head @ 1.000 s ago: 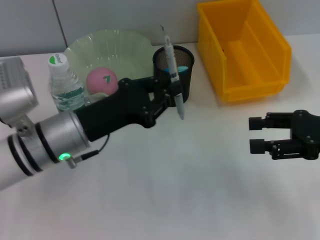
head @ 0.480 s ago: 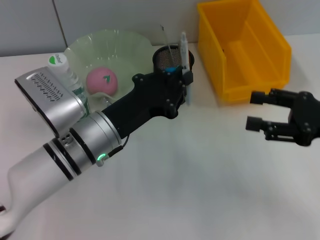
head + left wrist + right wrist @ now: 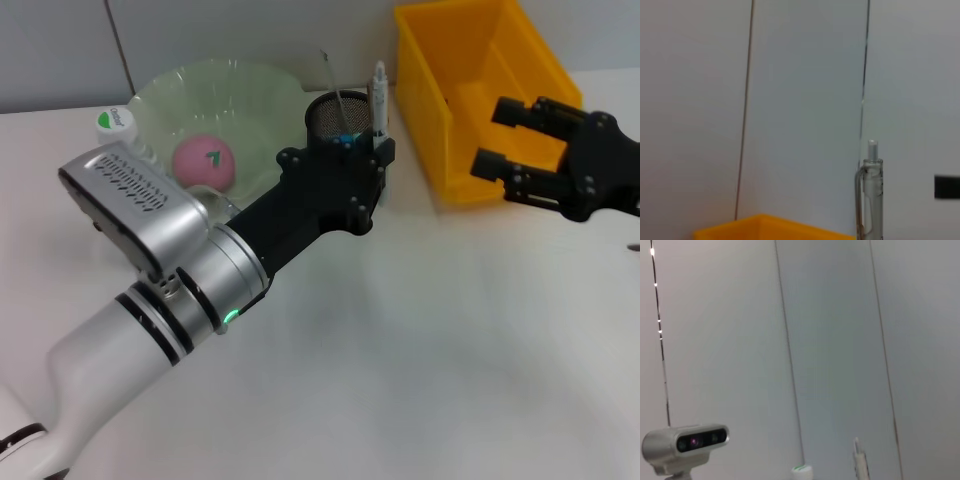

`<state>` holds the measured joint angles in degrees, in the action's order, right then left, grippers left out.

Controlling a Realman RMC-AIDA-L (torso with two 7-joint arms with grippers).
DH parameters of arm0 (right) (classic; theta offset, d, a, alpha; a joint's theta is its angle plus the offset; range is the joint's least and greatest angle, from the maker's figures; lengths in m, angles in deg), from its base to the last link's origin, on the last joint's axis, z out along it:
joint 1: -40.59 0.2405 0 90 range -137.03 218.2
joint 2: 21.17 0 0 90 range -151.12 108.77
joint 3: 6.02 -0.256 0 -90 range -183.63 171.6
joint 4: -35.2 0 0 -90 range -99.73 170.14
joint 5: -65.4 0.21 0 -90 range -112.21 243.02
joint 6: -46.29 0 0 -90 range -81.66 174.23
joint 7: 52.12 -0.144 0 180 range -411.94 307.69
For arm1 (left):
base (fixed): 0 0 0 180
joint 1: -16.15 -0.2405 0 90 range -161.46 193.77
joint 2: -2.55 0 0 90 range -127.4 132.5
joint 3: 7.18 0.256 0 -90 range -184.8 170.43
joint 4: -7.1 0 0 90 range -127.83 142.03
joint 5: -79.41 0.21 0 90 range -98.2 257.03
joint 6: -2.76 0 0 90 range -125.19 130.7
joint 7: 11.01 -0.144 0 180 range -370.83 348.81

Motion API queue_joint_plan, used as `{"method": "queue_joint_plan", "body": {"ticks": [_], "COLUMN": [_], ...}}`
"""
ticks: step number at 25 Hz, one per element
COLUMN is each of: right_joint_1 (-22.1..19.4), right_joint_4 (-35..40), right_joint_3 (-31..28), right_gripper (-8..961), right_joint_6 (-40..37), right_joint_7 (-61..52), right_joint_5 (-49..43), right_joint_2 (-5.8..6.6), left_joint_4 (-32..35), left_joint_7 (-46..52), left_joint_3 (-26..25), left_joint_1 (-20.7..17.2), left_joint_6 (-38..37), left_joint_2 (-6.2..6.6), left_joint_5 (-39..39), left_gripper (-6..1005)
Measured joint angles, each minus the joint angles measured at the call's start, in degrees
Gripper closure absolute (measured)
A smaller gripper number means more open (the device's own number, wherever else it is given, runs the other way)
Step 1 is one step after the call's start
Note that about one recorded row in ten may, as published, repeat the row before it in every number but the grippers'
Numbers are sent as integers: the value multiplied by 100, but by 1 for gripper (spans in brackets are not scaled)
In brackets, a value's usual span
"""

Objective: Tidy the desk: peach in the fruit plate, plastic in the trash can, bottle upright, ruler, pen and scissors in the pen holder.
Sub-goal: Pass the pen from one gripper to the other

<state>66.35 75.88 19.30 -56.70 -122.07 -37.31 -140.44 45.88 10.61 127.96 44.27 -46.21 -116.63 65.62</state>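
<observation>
Change since earlier: left arm has swung the pen from a tilt in front of the pen holder to upright beside it; right arm has risen from low over the counter to in front of the yellow bin.

Head view, left gripper (image 3: pixel 372 160): at the pen holder's near rim, fingers closed on the pen.
Head view, pen (image 3: pixel 379 95): long axis close to vertical, clicker end up, writing end down and showing below the gripper; it stands at the holder's rim nearest the bin, not yet released.
Head view, pen holder (image 3: pixel 340 110): black mesh cup, already holding a thin upright item; which one, I cannot tell.
Head view, peach (image 3: pixel 204 162): in the green fruit plate (image 3: pixel 250 90); that step looks done.
Head view, bottle (image 3: pixel 118 128): upright beside the plate, mostly hidden by the arm.
Head view, yellow bin (image 3: pixel 485 95): contents not visible.
Head view, right gripper (image 3: pixel 495 140): moving toward the pen, fingers apart, holding nothing.
Head view, counter (image 3: pixel 430 350): no loose ruler, scissors or plastic seen.

Left wrist view, pen: clip and clicker upright against the wall, bin edge below.

Right wrist view: wall, a camera, pen top and bottle cap only.

Progress: late; dropping the pen appears to be what remains.
</observation>
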Motion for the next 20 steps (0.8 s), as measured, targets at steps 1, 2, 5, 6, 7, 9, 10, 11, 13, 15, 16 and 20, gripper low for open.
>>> {"method": "queue_joint_plan", "body": {"ticks": [1, 2, 5, 6, 7, 9, 10, 11, 13, 15, 16, 20], "right_joint_1": [47, 89, 238, 311, 311, 400, 400, 450, 472, 475, 475, 475], "right_joint_4": [-68, -125, -269, -316, -316, -344, -344, -368, -402, -416, -430, -441], "right_joint_3": [1, 4, 56, 134, 134, 279, 279, 433, 611, 712, 815, 1256], "right_gripper": [192, 192, 192, 192, 192, 192, 192, 192, 192, 192, 192, 192], "right_joint_6": [52, 93, 259, 407, 407, 641, 641, 794, 890, 945, 998, 1259], "right_joint_7": [91, 158, 304, 323, 323, 329, 329, 337, 373, 409, 446, 502], "right_joint_5": [22, 36, 68, 84, 84, 119, 119, 201, 350, 445, 536, 834], "right_joint_2": [0, 0, -2, -10, -10, -27, -27, -35, -37, -36, -37, -37], "left_joint_4": [0, 0, 177, 214, 214, 349, 349, 352, 355, 358, 361, 383], "left_joint_7": [0, 0, -137, -280, -280, -754, -754, -780, -835, -876, -904, -955], "left_joint_3": [0, 0, 19, 47, 47, 170, 170, 179, 200, 220, 227, 240], "left_joint_1": [0, 0, 40, 43, 43, 45, 45, 46, 44, 44, 44, 32], "left_joint_6": [0, 0, 424, 497, 497, 645, 645, 648, 652, 658, 666, 681], "left_joint_2": [0, 0, 0, 0, 0, 0, 0, 0, 0, 0, 0, 0], "left_joint_5": [0, 0, -226, -362, -362, -818, -818, -845, -893, -912, -926, -962], "left_gripper": [827, 827, 826, 825, 825, 824, 824, 823, 823, 822, 821, 820]}}
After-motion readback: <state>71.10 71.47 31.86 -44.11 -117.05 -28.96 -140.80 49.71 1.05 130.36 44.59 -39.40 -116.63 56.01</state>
